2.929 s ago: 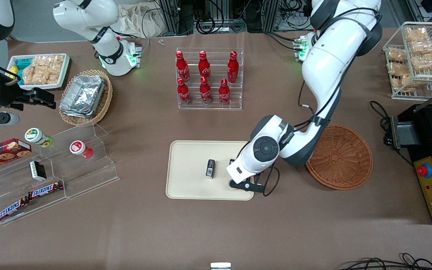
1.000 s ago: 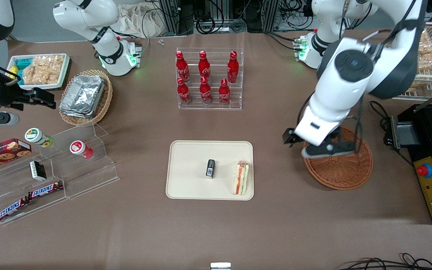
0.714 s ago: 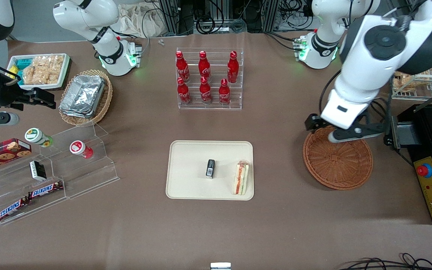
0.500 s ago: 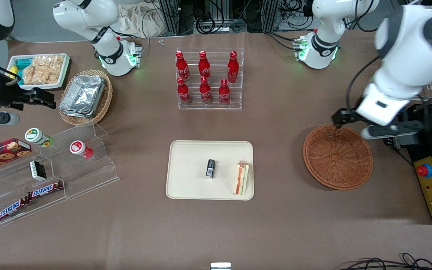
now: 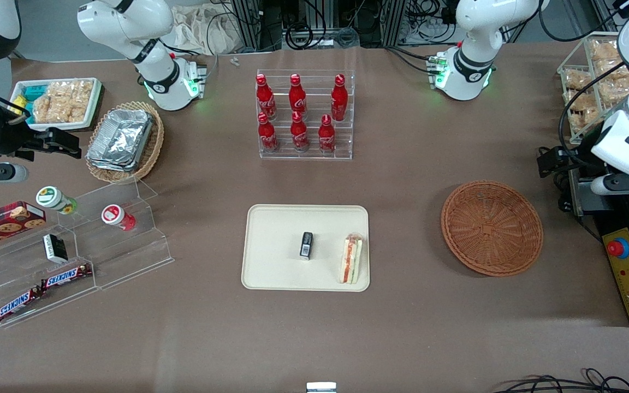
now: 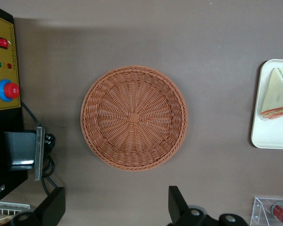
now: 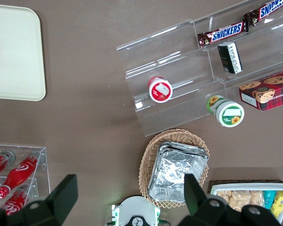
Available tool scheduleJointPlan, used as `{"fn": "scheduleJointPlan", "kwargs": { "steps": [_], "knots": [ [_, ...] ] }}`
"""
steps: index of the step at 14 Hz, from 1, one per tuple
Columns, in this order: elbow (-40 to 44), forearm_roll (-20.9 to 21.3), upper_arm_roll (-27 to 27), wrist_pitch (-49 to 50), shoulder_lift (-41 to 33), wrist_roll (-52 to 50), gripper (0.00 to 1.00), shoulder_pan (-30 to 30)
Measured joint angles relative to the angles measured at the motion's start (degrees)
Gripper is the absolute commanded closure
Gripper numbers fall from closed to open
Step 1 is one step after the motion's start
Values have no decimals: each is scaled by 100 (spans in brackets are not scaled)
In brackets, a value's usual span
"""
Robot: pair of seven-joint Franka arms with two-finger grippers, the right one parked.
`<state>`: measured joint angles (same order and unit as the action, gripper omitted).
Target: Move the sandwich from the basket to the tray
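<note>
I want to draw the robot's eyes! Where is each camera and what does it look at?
Front view: high above the table, facing both arms; the left arm's tool hangs open near the basket.
Left wrist view: on the working arm, looking straight down at the basket and sandwich; its fingers show.
Right wrist view: on the parked arm, looking down at the snack shelves.
All three share the tray.

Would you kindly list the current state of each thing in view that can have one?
Wrapped triangular white-bread sandwich: lying on the tray, released.
Cream-beige rectangular tray: holds the sandwich and a small black object.
Round reddish-brown wicker basket: empty.
Left arm's pincer: open, holding nothing, raised above the table at the working arm's end.
</note>
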<state>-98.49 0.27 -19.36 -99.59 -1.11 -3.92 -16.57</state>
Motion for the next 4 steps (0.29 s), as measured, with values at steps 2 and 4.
{"fn": "scheduleJointPlan", "kwargs": {
  "steps": [2, 4],
  "knots": [
    [145, 1, 0, 34, 5, 10, 1, -3],
    [291, 1, -2, 49, 27, 15, 1, -2]
  ]
}}
